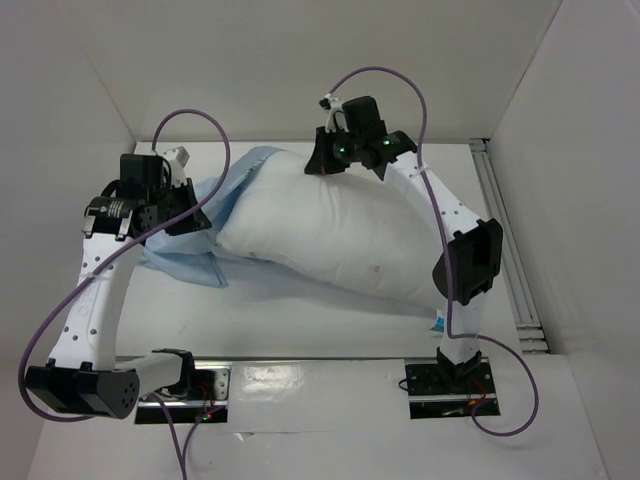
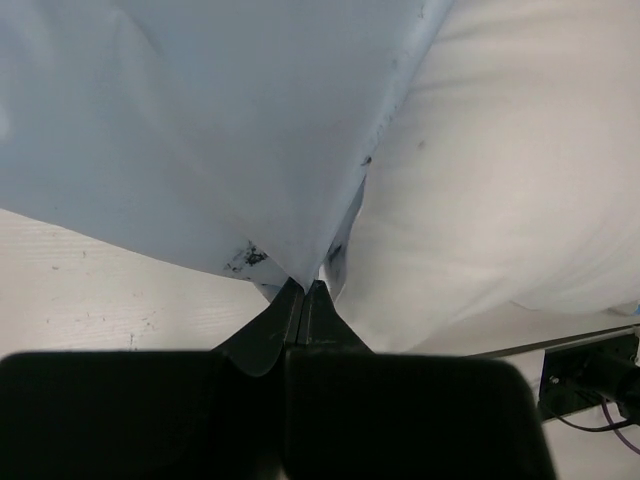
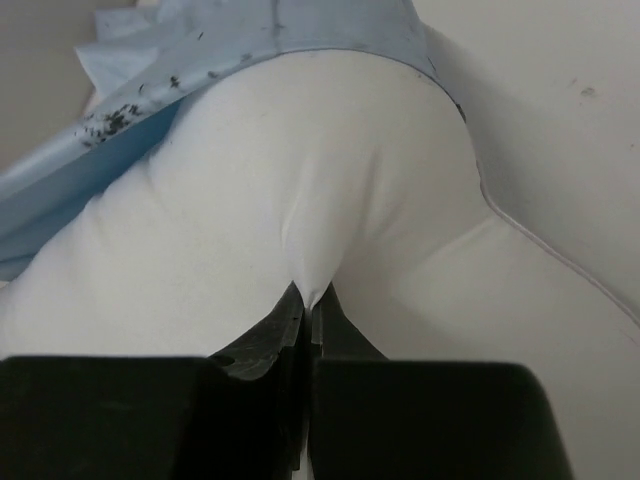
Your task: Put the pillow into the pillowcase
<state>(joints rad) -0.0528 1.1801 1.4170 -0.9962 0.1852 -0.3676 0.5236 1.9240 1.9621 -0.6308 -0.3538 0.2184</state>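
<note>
The left gripper (image 2: 305,292) has its jaws pressed together on a fold of the pillowcase (image 2: 200,130). The light blue cloth is drawn into a tight pinch at the tips and fans upward from there, with dark specks along its edge. The pillow (image 2: 500,170) bulges just beside that pinch, on the right of the left wrist view, with the cloth's speckled edge lying against it.

The right gripper (image 3: 312,298) is likewise closed, with no gap between its jaws. It is clamped on a small peak of the pillow's white skin, and creases run up from the grip. Beyond the pinched spot, the pillowcase drapes over the pillow's far upper edge.

In the top view, the pillow lies slantwise across the middle of the table (image 1: 300,325). Its left end is tucked under the blue cloth and the larger part is uncovered. The pillowcase is bunched at the left, near the left arm. The right gripper grips the pillow's far edge, and a small blue tag (image 1: 438,322) shows at its near right corner.
</note>
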